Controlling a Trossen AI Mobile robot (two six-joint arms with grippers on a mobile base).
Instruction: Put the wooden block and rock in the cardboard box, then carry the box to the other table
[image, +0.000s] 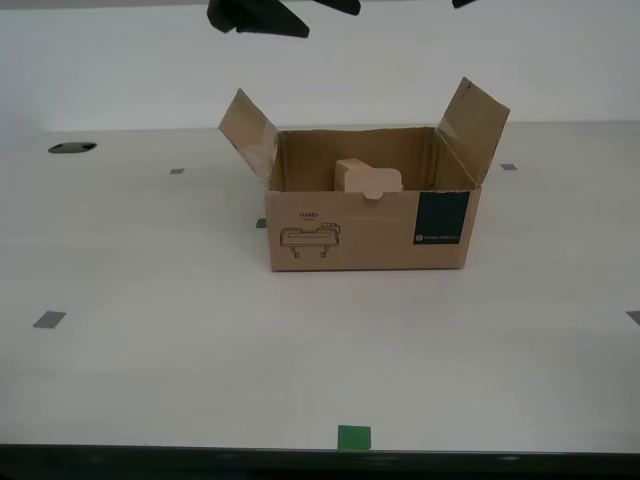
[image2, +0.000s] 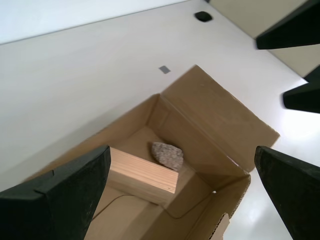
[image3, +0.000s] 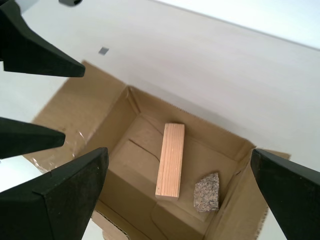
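The cardboard box (image: 370, 232) stands on a white table with both side flaps up. Inside it lie the pale wooden block (image3: 170, 160) and, next to one end of it, the small grey-pink rock (image3: 207, 192); both also show in the second wrist view, the block (image2: 142, 172) and the rock (image2: 167, 155). My first gripper (image3: 179, 151) hangs open above the box's mouth, holding nothing. Also over the box, my second gripper (image2: 181, 152) is open and empty. Each wrist view shows the other gripper's dark fingers (image3: 35, 50) (image2: 295, 30). The other table seems to show at the second wrist view's top right.
Dark gripper parts (image: 258, 15) poke in at the exterior view's top edge. The table (image: 150, 350) carries grey tape marks (image: 48, 320), a green mark (image: 353, 437) near its front edge, and a dark hole (image: 72, 148) at the exterior view's left.
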